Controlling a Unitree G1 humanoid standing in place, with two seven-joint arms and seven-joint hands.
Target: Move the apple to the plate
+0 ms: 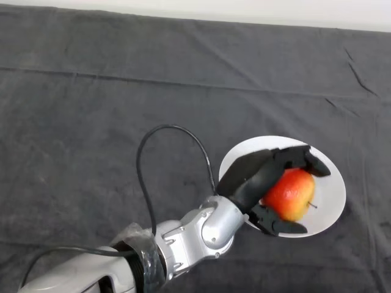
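A red and yellow apple is over the white plate at the right of the table. I cannot tell whether it rests on the plate or is held just above it. My left hand reaches in from the lower left. Its fingers curl over the apple's top and its thumb curls under the apple's near side, so the hand is shut on the apple. The hand hides the left part of the plate and part of the apple.
The table is covered by a dark grey cloth with a few creases. A pale wall strip runs along the far edge.
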